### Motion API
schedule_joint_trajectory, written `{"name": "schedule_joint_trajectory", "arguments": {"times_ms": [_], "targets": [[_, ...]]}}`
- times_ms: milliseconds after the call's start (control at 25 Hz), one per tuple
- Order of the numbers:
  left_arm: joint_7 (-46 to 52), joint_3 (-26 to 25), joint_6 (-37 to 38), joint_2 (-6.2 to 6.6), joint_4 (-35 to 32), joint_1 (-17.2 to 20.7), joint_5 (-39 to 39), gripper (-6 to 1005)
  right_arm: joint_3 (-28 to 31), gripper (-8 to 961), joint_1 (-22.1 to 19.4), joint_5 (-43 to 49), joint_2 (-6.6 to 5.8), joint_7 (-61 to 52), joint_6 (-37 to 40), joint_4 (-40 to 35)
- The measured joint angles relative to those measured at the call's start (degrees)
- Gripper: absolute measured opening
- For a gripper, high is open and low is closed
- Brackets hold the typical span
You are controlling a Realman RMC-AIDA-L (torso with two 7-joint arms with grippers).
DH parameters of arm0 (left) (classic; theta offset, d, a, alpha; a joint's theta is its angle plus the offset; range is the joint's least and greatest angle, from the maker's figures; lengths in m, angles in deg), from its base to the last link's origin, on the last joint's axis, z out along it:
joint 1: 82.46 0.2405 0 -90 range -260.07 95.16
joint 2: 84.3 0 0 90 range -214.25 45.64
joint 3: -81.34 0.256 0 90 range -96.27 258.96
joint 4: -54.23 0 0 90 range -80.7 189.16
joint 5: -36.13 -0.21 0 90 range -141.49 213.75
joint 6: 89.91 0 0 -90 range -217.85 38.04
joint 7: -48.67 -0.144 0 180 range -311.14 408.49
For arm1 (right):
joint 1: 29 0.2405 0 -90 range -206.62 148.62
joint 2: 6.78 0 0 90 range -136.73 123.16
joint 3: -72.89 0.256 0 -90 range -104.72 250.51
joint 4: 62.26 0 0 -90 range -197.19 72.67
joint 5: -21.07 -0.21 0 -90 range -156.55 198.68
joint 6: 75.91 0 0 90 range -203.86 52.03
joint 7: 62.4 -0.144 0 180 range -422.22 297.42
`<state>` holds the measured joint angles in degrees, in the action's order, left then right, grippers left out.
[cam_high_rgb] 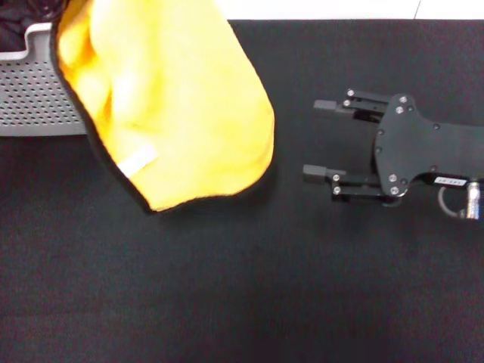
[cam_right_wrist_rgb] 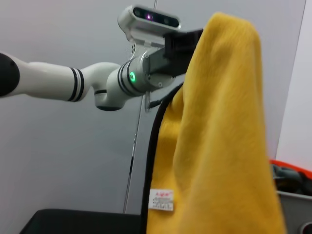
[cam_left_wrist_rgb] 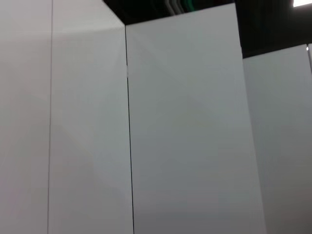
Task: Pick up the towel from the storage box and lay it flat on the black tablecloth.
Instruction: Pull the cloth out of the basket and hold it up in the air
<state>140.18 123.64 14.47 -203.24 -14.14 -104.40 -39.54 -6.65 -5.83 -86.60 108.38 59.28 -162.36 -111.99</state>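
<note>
Head view shows the towel (cam_high_rgb: 170,106), orange-yellow side out, hanging above the black tablecloth (cam_high_rgb: 242,287) beside the storage box (cam_high_rgb: 34,98), gripped at its top by the left end effector (cam_right_wrist_rgb: 183,46), while the right end effector (cam_high_rgb: 321,140) moves in mid-air nearby, fingers spread and empty.

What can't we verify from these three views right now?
- Left hand: right wrist view, its fingers are buried behind the towel; the head view's top edge cuts it off.
- Box contents: head view, towel and frame edge cover them.
- Towel's other side: only yellow faces both cameras.
- Left wrist view: only white panels.
- Right hand: open, empty.
</note>
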Motion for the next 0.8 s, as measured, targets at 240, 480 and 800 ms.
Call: {"name": "schedule_joint_trajectory", "arguments": {"times_ms": [240, 480, 800], "targets": [[-1.5, 0.0, -0.3, -0.67, 1.7, -1.2, 0.8, 16, -5.0, 723, 0.7, -4.7, 0.45, 6.4, 4.8, 4.8], [-3.8, 0.4, -1.6, -0.84, 5.2, -2.3, 5.6, 16, -12.5, 724, 1.2, -11.3, 0.52, 9.6, 7.9, 8.1], [-7.0, 1.5, -1.5, -0.92, 6.4, -3.4, 12.0, 15, -15.3, 707, 6.1, -26.6, 1.02, 10.8, -5.4, 26.7]]}}
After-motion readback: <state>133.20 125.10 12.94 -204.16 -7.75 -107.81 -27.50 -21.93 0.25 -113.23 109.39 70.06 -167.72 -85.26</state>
